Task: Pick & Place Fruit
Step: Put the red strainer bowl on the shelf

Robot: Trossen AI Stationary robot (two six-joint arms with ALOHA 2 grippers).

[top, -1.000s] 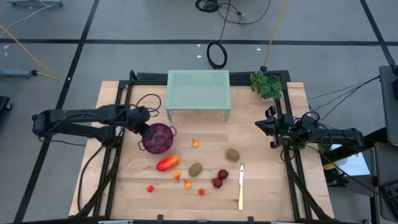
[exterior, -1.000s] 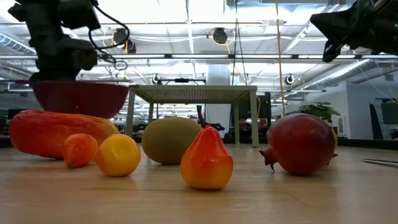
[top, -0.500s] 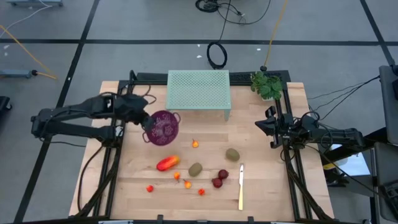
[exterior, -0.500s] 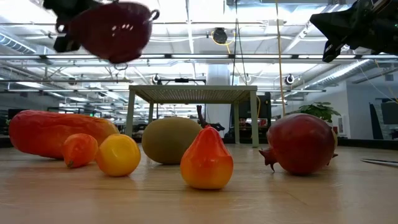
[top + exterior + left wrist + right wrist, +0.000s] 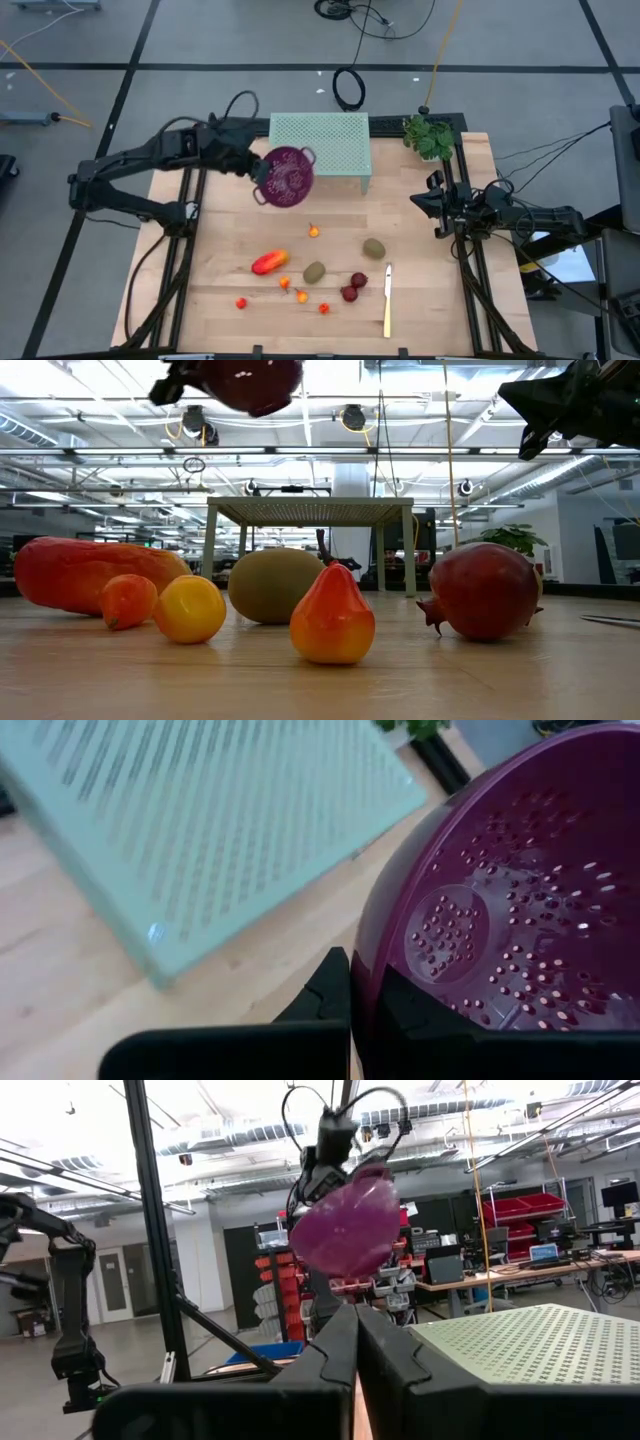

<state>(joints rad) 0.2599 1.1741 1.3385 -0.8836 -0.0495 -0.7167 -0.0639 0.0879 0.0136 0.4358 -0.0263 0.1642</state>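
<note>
My left gripper point(image 5: 256, 172) is shut on the purple perforated bowl point(image 5: 287, 177), which it carries in the air by the near left corner of the green rack point(image 5: 319, 147). The fruit lies on the table nearer the front: an elongated red-orange piece point(image 5: 270, 262), two kiwi-like ovals point(image 5: 314, 271) point(image 5: 374, 248), dark red round ones point(image 5: 353, 287) and several tiny orange balls, one of them point(image 5: 314, 231). None is in the bowl. My right gripper point(image 5: 437, 210) waits shut at the table's right edge, above the table. My left gripper holds the bowl by its rim point(image 5: 362, 982), one finger point(image 5: 328, 1000) outside the wall and one finger point(image 5: 405, 1008) inside. It comes from the table's left side. The bowl is lifted clear and tipped, its hollow facing partly up and toward the left.
A yellow-handled knife point(image 5: 387, 300) lies right of the dark red fruit. A small green plant point(image 5: 428, 135) stands at the far right corner. The green rack stands on legs at the far middle. Bare wood lies between the rack and the fruit.
My left gripper has lifted the bowl off the table beside the red-orange fruit. It has carried the bowl up, toward the far edge and to the right, up to the rack's near left corner. The bowl has tipped on the way. The fruit has stayed put.
</note>
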